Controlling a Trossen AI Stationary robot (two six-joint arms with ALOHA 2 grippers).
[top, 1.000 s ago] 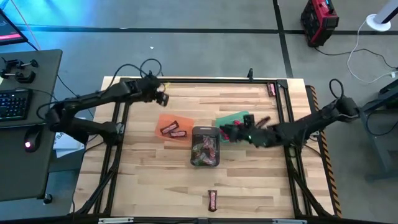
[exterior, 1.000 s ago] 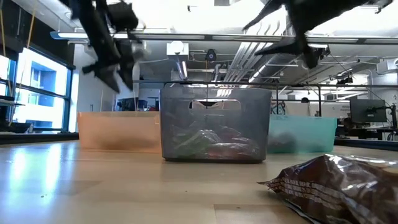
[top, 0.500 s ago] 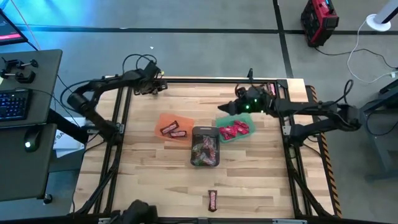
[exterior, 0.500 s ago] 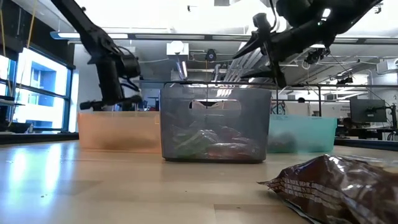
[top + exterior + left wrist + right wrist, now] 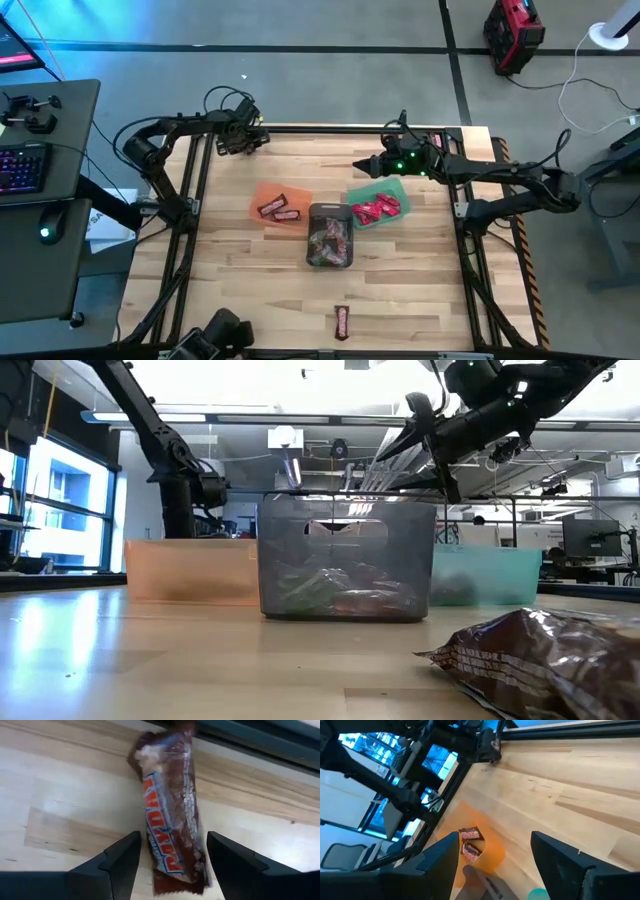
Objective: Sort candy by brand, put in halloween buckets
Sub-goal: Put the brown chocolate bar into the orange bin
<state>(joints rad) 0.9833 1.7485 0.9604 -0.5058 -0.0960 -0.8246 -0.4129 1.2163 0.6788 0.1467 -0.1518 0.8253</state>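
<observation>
Hovering at the table's far left edge, the left gripper stands with jaws open around a brown-wrapped candy bar lying on the pale wooden table. The right gripper, jaws open and empty, hangs over the far side of the green bucket of red-wrapped sweets. Left of it sit the dark grey rectangular bucket and translucent orange bucket; another brown bar lies near the front edge.

Left pincer and right pincer both gape, only the right raised.
</observation>
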